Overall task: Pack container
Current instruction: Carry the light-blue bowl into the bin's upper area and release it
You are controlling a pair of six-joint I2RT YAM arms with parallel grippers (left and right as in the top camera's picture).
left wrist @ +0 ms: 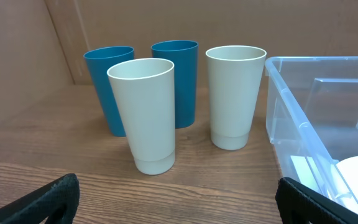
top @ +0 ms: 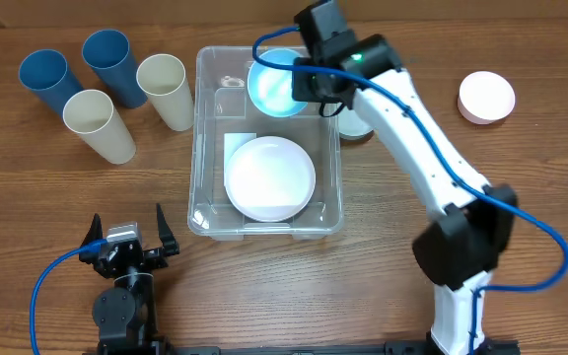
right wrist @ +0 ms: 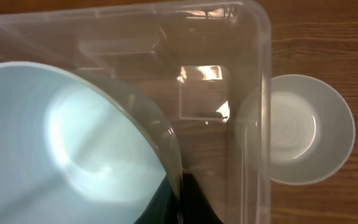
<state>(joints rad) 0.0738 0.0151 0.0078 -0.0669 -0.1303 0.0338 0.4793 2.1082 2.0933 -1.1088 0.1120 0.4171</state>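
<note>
The clear plastic container (top: pixel 201 148) stands at the table's middle with a white plate (top: pixel 270 177) lying in its near half. My right gripper (top: pixel 307 81) is shut on the rim of a light blue bowl (top: pixel 272 87) and holds it over the container's far right corner. In the right wrist view the bowl (right wrist: pixel 61 143) fills the left, with my fingers (right wrist: pixel 182 199) pinching its edge above the container wall (right wrist: pixel 263 93). My left gripper (top: pixel 126 237) is open and empty near the front left, facing the cups and the container's side (left wrist: pixel 291 106).
Two blue cups (top: pixel 47 79) (top: pixel 111 61) and two cream cups (top: pixel 97 123) (top: pixel 168 91) stand left of the container. A white bowl (top: pixel 358 126) (right wrist: pixel 303 130) sits just right of it. A pinkish-white bowl (top: pixel 486 97) lies at the far right.
</note>
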